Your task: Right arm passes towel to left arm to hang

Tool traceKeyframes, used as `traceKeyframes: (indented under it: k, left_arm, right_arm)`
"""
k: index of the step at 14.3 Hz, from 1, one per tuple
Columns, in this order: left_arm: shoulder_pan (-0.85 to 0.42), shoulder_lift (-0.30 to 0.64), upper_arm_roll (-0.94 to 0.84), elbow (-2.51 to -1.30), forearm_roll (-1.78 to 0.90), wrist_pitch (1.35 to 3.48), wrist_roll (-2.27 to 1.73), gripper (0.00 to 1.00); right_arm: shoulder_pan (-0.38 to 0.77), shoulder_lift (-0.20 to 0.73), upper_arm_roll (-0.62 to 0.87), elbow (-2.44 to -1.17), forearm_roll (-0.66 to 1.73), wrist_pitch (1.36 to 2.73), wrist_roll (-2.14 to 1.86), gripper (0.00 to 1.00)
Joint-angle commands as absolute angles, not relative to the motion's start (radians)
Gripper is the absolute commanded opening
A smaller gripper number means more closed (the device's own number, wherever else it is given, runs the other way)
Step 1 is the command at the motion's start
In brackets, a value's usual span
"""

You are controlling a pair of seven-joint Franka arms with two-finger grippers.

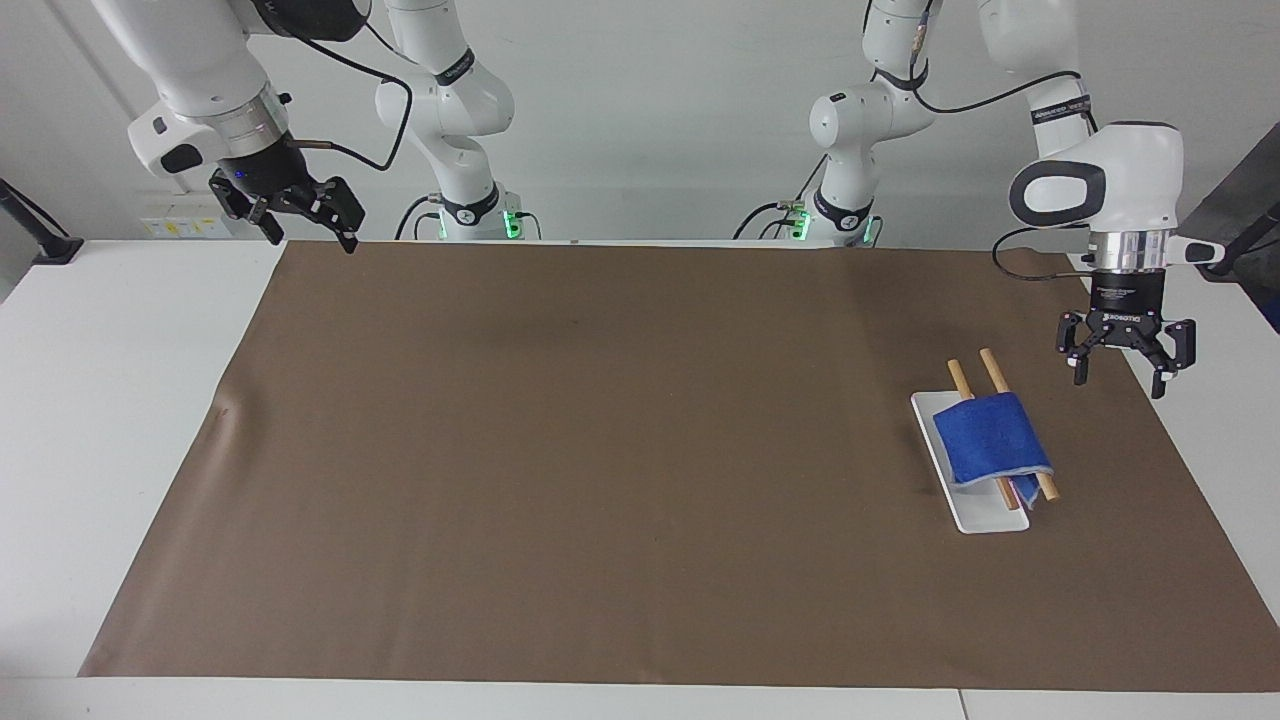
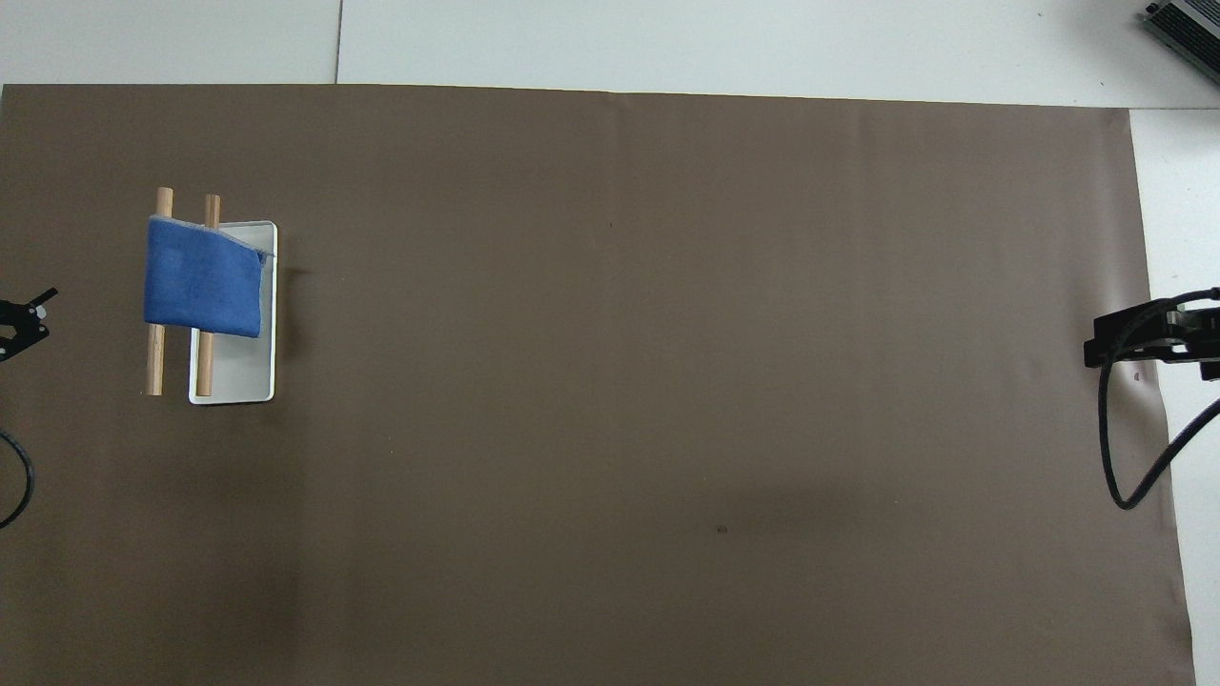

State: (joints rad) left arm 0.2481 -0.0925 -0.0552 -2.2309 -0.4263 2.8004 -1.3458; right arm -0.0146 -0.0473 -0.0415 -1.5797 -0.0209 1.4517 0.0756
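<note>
The royal-blue towel (image 1: 988,441) hangs draped over the two wooden bars of a small rack (image 1: 1000,378) that stands on a white base (image 1: 985,518), toward the left arm's end of the table; it also shows in the overhead view (image 2: 202,289). My left gripper (image 1: 1126,372) is open and empty in the air beside the rack, over the brown mat's edge. Only its tip (image 2: 21,322) shows in the overhead view. My right gripper (image 1: 300,225) is open and empty, raised over the middle of the mat's edge at the right arm's end, where that arm waits.
A brown mat (image 1: 600,450) covers most of the white table (image 1: 110,380). The right arm's black cable (image 2: 1129,419) loops over the mat's edge in the overhead view. The rack's white base (image 2: 238,386) sits on the mat.
</note>
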Motion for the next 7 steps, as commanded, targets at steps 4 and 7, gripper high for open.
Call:
traceKeyframes:
  k: [4, 7]
  left_arm:
    - [0.134, -0.052, -0.051, -2.077, -0.120, 2.645, -1.246, 0.96]
    - [0.060, -0.035, -0.051, -2.001, -0.084, 2.533, -1.006, 0.96]
  right_arm:
    - [-0.021, -0.074, -0.038, -1.609, -0.018, 1.453, 0.055, 1.00]
    - [-0.021, -0.072, -0.038, -1.609, -0.018, 1.454, 0.055, 1.00]
